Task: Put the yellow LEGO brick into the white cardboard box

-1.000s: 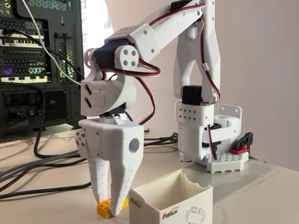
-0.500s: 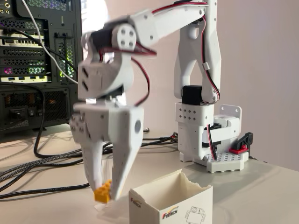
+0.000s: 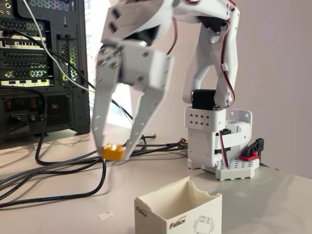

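My white gripper (image 3: 113,150) hangs well above the table at centre left, shut on the yellow LEGO brick (image 3: 112,151), which sits between the two fingertips. The brick is lifted clear of the table surface. The white cardboard box (image 3: 178,209) stands at the bottom centre, open-topped with a ragged rim and a red-and-black logo on its side. The brick is up and to the left of the box's opening, not over it.
A black computer tower (image 3: 41,68) fills the left background, with black cables (image 3: 53,170) trailing across the table. The arm's base on a white studded plate (image 3: 238,168) stands at the right. A small white paper scrap (image 3: 105,215) lies left of the box.
The gripper has lifted the brick off the table, rising a good way. The arm has swung upward. The paper scrap is now uncovered where the brick was.
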You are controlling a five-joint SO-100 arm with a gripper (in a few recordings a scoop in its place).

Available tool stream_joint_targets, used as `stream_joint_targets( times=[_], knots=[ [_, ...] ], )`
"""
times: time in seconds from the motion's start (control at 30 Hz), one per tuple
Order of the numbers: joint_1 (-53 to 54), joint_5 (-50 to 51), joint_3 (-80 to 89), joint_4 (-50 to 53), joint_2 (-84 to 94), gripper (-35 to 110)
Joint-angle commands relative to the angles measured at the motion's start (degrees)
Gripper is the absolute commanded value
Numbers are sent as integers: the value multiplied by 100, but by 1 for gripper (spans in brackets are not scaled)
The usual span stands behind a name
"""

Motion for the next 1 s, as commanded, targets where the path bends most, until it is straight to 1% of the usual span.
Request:
stream_joint_targets(
  times=[0.0,0.17,0.33,0.5,0.53,0.63,0.7,0.73,0.9,0.97],
  knots=[
    [-870,132,-501,-176,853,-9],
    [-1362,510,-185,-536,888,-9],
    [-1433,527,185,-879,1046,-9],
    [-1406,483,281,-888,1151,-9],
    [-1389,475,334,-888,1195,-8],
    [-1354,466,571,-914,1389,6],
    [-1327,413,721,-940,1512,13],
    [-1318,396,791,-940,1556,14],
    [-1239,255,905,-967,1679,12],
    [-1195,141,905,-967,1696,7]
  ],
)
